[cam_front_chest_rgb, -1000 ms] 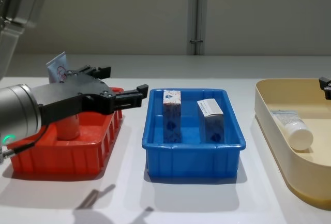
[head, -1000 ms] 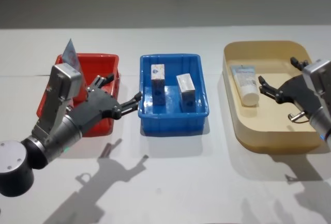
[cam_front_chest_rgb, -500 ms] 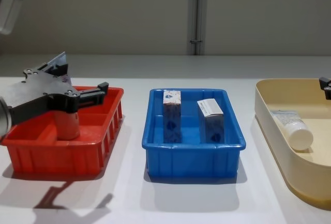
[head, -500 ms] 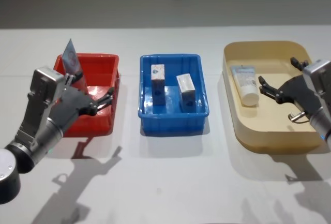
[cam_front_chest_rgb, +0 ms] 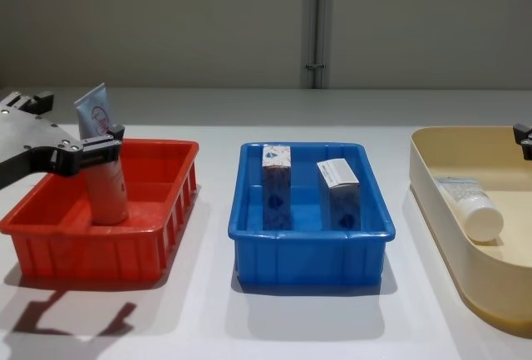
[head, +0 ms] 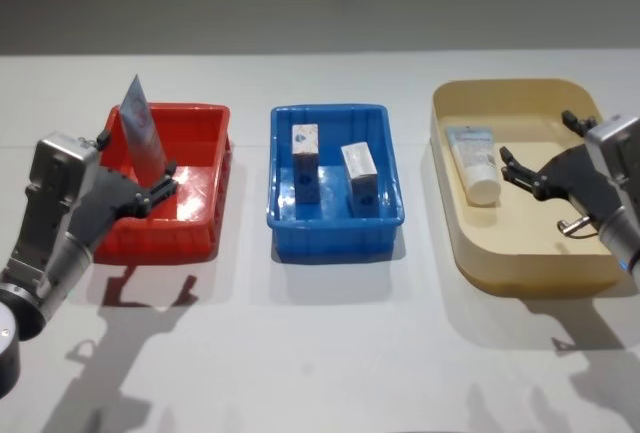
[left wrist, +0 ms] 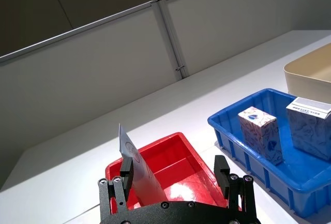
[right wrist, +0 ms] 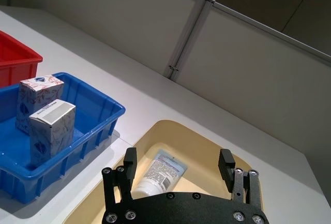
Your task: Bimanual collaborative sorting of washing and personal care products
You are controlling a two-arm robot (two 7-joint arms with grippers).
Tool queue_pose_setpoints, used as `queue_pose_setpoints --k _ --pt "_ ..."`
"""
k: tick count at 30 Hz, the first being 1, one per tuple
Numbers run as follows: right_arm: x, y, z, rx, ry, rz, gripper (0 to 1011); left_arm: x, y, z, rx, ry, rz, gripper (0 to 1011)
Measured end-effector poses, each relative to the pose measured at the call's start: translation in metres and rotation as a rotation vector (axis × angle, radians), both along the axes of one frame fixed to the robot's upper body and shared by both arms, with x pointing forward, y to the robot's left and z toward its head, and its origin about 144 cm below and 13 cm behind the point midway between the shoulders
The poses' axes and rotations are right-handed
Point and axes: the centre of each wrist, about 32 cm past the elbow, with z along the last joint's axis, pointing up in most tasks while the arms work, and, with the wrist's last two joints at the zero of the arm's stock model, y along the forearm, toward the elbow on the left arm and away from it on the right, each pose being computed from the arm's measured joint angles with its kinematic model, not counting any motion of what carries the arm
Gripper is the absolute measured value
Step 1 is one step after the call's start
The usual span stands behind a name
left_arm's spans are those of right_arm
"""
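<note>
Head: left gripper (head: 137, 160) spread wide at the red tub (head: 200, 143), fingers either side of the standing tube (head: 140, 128), no grip. Left carton (head: 305, 161) and right carton (head: 360, 175) upright in the blue tub (head: 335, 238). Right gripper (head: 537, 141) released over the beige tub (head: 530, 238), beside the flat tube (head: 473, 163).
Chest: one left finger crosses the standing tube (cam_front_chest_rgb: 106, 181); contact unclear.

From the head we look steeply down on the red tub (head: 190, 238), blue tub (head: 335, 241) and beige tub (head: 530, 278) in a row. From the chest we sit low, facing their front walls. Wrist cameras ride close behind the left gripper (left wrist: 173, 163) and right gripper (right wrist: 178, 159), both catching the blue tub.
</note>
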Motion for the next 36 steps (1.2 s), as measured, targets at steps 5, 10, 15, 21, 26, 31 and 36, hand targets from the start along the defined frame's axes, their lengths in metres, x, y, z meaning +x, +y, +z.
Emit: queue_pose_setpoints --k 5,10,15,21,26,31,36 --pt "0.0 0.0 0.0 0.0 0.0 0.0 1001 0.0 0.001 0.0 0.003 -0.002 0.006 1001" --pt "0.0 0.0 0.0 0.0 0.0 0.0 1001 0.0 0.001 0.0 0.004 -0.003 0.006 1001" --pt "0.0 0.0 0.0 0.0 0.0 0.0 1001 0.0 0.001 0.0 0.004 -0.003 0.006 1001" --pt "-0.001 -0.002 -0.001 0.004 0.007 0.007 1001 0.0 0.001 0.0 0.004 -0.003 0.006 1001" --pt "-0.003 -0.004 -0.001 0.005 0.012 0.016 1001 0.0 0.001 0.0 0.004 -0.003 0.006 1001" --pt "-0.006 -0.006 0.0 0.007 0.014 0.025 1001 0.0 0.001 0.0 0.004 -0.003 0.006 1001" --pt "-0.013 -0.006 0.0 0.012 0.026 0.048 1001 0.0 0.001 0.0 0.004 -0.002 0.006 1001"
